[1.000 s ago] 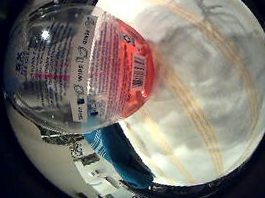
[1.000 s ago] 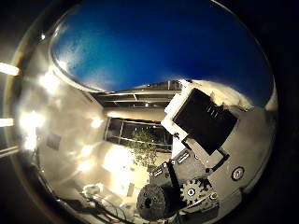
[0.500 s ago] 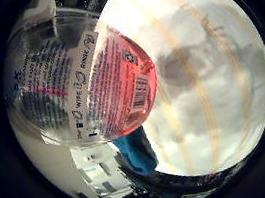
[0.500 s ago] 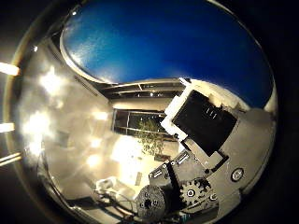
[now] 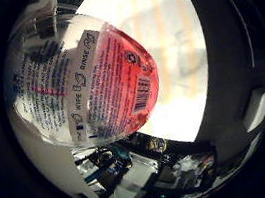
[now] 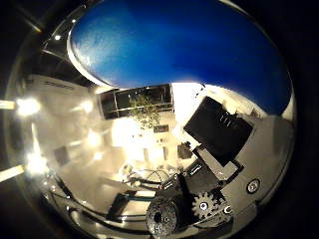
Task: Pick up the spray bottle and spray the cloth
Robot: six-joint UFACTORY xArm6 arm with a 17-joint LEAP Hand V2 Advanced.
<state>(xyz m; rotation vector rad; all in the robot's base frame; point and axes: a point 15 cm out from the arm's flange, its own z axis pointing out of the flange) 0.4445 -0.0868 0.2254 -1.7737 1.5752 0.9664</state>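
Observation:
The spray bottle (image 5: pixel 84 81) is clear with a red and white printed label. It fills much of the little finger side view, close against the palm. A broad blue part (image 6: pixel 179 45), probably the bottle's head, spans the thumb side view just as near. My right hand (image 6: pixel 219 164) shows as black, white and geared parts curling in beside that blue part, shut on the bottle. Behind the bottle lies a pale cloth (image 5: pixel 163 38) with faint yellow-orange stripes, some way off from the palm.
Beyond the cloth's edge is a dark wall or panel (image 5: pixel 233 63). A cluttered bench with equipment (image 5: pixel 149 172) shows past the bottle. The thumb side view looks into a lit room with windows and a plant (image 6: pixel 144 107).
The camera has swung: the striped cloth has slid aside and more room and dark wall show. The bottle stays fixed against the palm. A blue thing beside the cloth has left view.

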